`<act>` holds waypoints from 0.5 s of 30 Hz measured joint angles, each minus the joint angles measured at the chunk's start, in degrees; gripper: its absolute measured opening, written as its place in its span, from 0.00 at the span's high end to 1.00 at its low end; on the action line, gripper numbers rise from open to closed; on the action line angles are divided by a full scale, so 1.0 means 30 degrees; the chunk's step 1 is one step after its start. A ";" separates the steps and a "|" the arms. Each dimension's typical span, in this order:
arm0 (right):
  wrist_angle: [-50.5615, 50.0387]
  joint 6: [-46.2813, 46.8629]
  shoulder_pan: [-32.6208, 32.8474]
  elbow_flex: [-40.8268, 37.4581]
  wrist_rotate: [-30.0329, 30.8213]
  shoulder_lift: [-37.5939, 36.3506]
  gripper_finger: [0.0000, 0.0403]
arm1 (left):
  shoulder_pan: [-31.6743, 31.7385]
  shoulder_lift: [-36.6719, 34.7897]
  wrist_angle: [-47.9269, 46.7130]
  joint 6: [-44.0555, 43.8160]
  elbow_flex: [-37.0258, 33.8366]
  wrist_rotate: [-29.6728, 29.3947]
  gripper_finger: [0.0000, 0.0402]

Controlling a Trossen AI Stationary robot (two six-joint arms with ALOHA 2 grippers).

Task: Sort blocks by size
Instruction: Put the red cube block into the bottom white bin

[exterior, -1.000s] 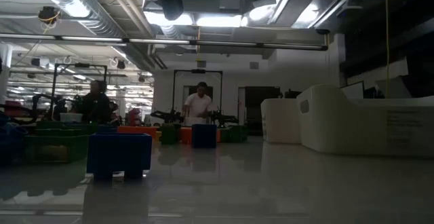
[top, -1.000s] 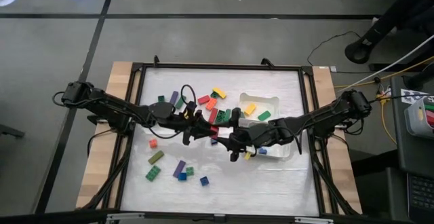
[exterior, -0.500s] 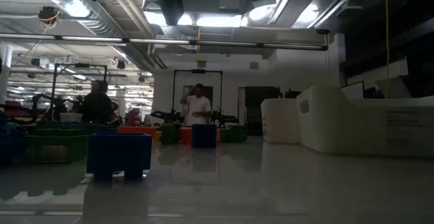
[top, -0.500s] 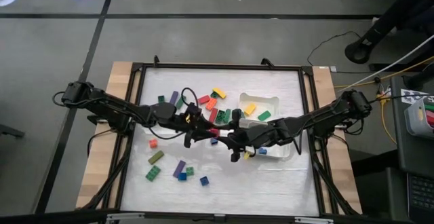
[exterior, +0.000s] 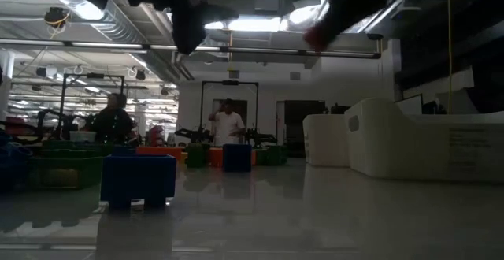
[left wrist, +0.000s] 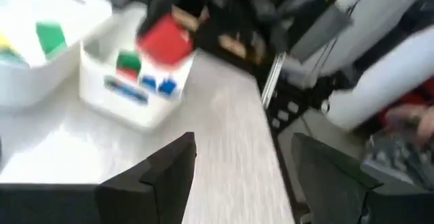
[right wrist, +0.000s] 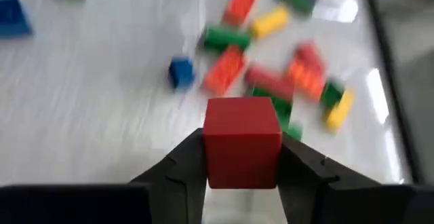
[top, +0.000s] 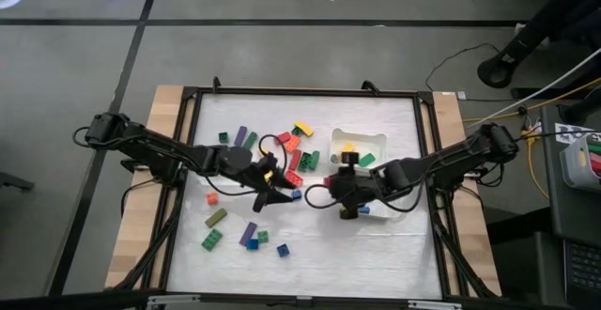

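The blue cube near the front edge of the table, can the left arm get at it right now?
Probably yes. The left gripper is open and empty, and the blue cube sits alone on bare table with nothing between them; the right gripper is off by the trays.

Even overhead light on the counter (top: 394, 244); the low view is dim, lit by bright ceiling strips (exterior: 260, 25) (floor reflecting them). Both wrist views are smeared with motion blur.
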 joint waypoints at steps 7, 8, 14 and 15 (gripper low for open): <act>-0.6958 0.5099 0.0689 0.0065 -0.2099 -0.0181 0.64 | -0.0007 -0.0389 -0.3103 -0.0031 0.0000 0.0680 0.43; -0.7441 0.5576 0.0767 0.0065 -0.2123 -0.0129 0.64 | -0.0002 -0.0458 -0.3572 -0.0052 -0.0007 0.0680 0.43; -0.8546 0.6610 0.0851 -0.0388 -0.3385 -0.0058 0.60 | 0.0000 -0.1006 -0.5971 -0.0109 -0.0007 0.0666 0.43; -0.8591 0.6636 0.0851 -0.0484 -0.3593 -0.0053 0.60 | 0.0000 -0.1217 -0.6656 -0.0054 -0.0007 0.0671 0.44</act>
